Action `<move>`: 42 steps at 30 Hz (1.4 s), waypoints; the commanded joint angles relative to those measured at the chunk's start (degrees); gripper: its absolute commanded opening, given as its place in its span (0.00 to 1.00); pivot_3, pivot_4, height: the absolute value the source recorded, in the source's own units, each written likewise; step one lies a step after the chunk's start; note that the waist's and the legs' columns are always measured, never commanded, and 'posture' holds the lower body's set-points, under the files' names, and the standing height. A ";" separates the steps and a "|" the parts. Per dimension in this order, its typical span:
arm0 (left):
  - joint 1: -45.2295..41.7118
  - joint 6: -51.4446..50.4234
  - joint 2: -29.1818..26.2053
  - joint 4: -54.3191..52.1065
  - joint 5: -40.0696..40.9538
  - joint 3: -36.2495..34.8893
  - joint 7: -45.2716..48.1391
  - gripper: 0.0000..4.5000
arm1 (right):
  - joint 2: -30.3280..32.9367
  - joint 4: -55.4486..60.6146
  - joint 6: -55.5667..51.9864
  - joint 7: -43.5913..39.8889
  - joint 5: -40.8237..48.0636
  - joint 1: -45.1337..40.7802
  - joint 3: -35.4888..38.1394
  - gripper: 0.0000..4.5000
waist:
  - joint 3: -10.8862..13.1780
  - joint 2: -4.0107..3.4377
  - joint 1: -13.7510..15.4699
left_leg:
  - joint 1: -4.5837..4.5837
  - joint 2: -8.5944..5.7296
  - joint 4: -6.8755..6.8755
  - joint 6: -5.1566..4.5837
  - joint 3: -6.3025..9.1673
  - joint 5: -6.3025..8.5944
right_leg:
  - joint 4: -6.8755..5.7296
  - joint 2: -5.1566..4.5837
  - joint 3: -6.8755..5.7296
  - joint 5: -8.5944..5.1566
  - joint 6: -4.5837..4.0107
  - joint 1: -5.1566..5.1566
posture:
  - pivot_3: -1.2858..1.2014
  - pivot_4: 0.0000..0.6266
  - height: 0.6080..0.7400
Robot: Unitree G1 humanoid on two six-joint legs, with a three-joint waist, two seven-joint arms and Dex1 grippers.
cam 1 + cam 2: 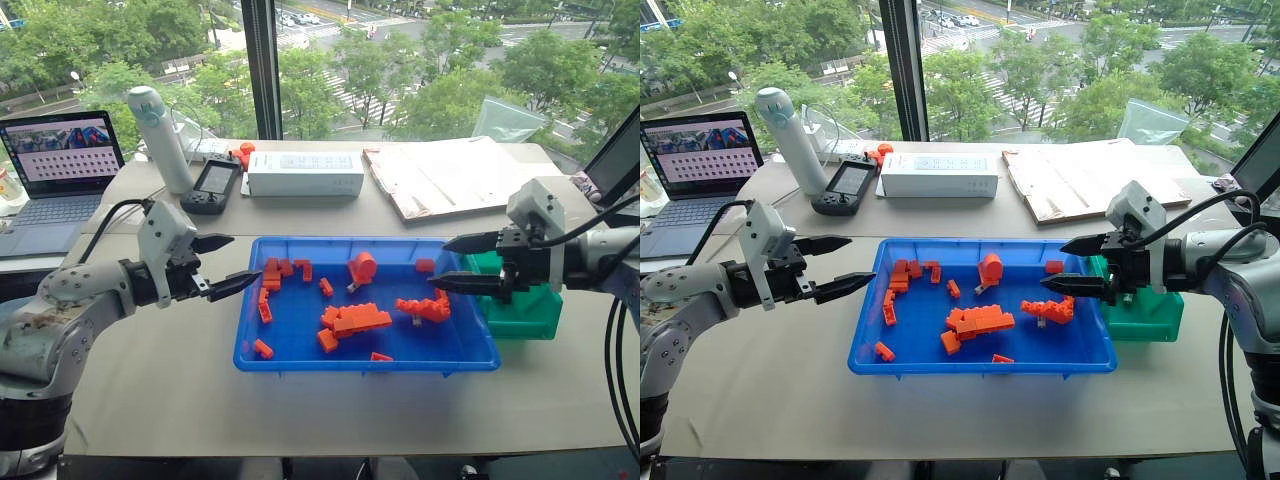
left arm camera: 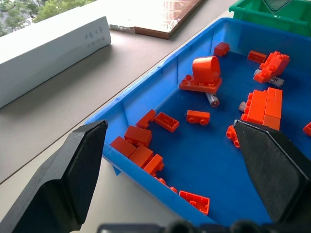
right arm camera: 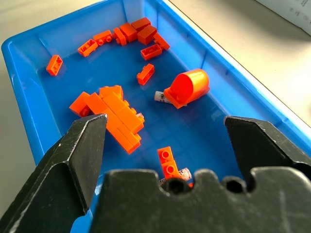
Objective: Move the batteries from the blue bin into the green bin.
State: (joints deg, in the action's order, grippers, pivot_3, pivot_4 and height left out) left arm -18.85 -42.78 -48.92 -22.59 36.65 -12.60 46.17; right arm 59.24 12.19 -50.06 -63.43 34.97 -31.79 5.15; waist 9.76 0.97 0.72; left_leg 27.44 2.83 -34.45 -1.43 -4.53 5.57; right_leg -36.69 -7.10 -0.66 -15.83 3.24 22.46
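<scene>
The blue bin [image 1: 300, 330] lies at the middle of the table, scattered with orange bricks. Small grey batteries lie among them: one battery [image 2: 212, 99] pokes out beside the orange arch piece, another [image 2: 241, 106] rests against the brick stack, and a third [image 3: 182, 171] lies by a brick near the right gripper. The green bin [image 1: 530, 310] stands against the blue bin's right end. My left gripper [image 1: 240, 262] hovers open just outside the bin's left rim. My right gripper [image 1: 438, 263] hovers open above the bin's right end, in front of the green bin. Neither holds anything.
Behind the bin lie a white box [image 1: 305, 173], a black handheld device [image 1: 215, 185], a white cylinder [image 1: 160, 135] and a flat cardboard sheet [image 1: 450, 175]. A laptop [image 1: 60, 170] sits at the far left. A window runs along the back edge.
</scene>
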 commanded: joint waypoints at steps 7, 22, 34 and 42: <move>-2.08 -1.57 -4.68 -3.63 3.35 6.78 10.10 1.00 | 3.47 3.84 2.00 -2.66 -4.55 -3.96 -6.32 0.99 | 0.00 -0.01 -0.05 | -0.01 -0.02 0.05 0.01 -0.10 0.00 | 0.01 0.00 0.05 0.00 -0.01 0.08 | 0.52 0.24 0.97; -3.14 -2.28 -3.56 -10.31 5.61 8.90 10.83 1.00 | 2.56 -2.41 10.46 -8.86 -24.78 -8.65 -27.10 0.99 | 0.04 0.07 -0.19 | 0.01 0.00 -0.02 -0.04 -0.20 0.02 | -0.04 0.03 0.10 0.03 0.06 0.15 | 0.52 0.24 0.97; -1.25 -2.71 -4.66 -12.77 5.72 8.64 9.05 1.00 | -2.62 -10.53 17.68 -8.78 -33.12 -9.62 -29.08 0.77 | 0.04 0.07 -0.02 | 0.01 0.00 -0.25 -0.05 -0.19 0.03 | -0.08 0.03 0.06 0.04 0.07 0.04 | 0.52 0.24 0.97; -1.46 -2.82 -4.52 -12.77 5.82 9.16 8.29 1.00 | -3.76 -12.68 20.74 -8.70 -35.71 -10.00 -27.29 0.13 | 0.04 0.07 -0.06 | 0.01 0.00 -0.25 -0.05 -0.20 0.03 | -0.10 0.04 0.06 0.10 0.18 0.04 | 0.52 0.24 0.97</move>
State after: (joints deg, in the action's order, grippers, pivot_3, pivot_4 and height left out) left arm -19.87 -45.63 -53.01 -34.04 41.85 -2.52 54.57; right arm 55.55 -0.74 -30.72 -72.29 0.03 -40.20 -24.33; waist 9.80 1.04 0.66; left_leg 27.45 2.82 -34.70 -1.47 -4.73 5.60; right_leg -36.79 -7.07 -0.60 -15.72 3.42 22.49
